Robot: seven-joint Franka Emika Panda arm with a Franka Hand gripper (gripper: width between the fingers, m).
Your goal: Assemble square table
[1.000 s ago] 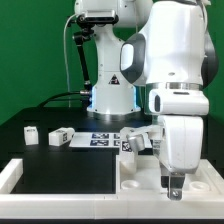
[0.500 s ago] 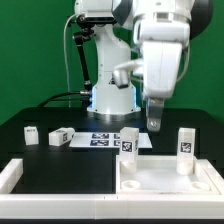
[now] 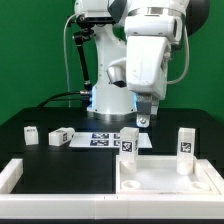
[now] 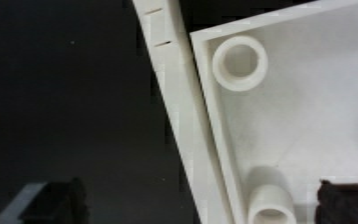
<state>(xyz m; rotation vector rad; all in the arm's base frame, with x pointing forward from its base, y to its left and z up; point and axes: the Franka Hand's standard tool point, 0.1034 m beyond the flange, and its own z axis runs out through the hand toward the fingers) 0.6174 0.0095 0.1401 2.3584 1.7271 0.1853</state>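
Note:
The square table's white slab [image 3: 165, 178] lies flat at the exterior view's lower right. Two white tagged legs stand upright on it, one at its back-left corner [image 3: 127, 143] and one at its back right [image 3: 185, 143]. Two more legs [image 3: 32, 134] [image 3: 60, 137] lie on the black surface at the left. My gripper [image 3: 145, 119] hangs open and empty above the slab's front edge, clear of everything. In the wrist view the slab's corner [image 4: 309, 110] shows a round socket [image 4: 240, 62]. Both dark fingertips [image 4: 51, 200] stand wide apart around my gripper [image 4: 197, 205].
The marker board [image 3: 100, 139] lies behind the slab near the robot's base. A white rail frame [image 3: 18, 176] edges the black surface, and its bar [image 4: 172, 90] runs beside the slab. The robot's base [image 3: 110, 98] stands behind.
The gripper was down low at the slab's right side one second ago. It has since risen and swung left, uncovering the upright right leg. The jaws stayed open.

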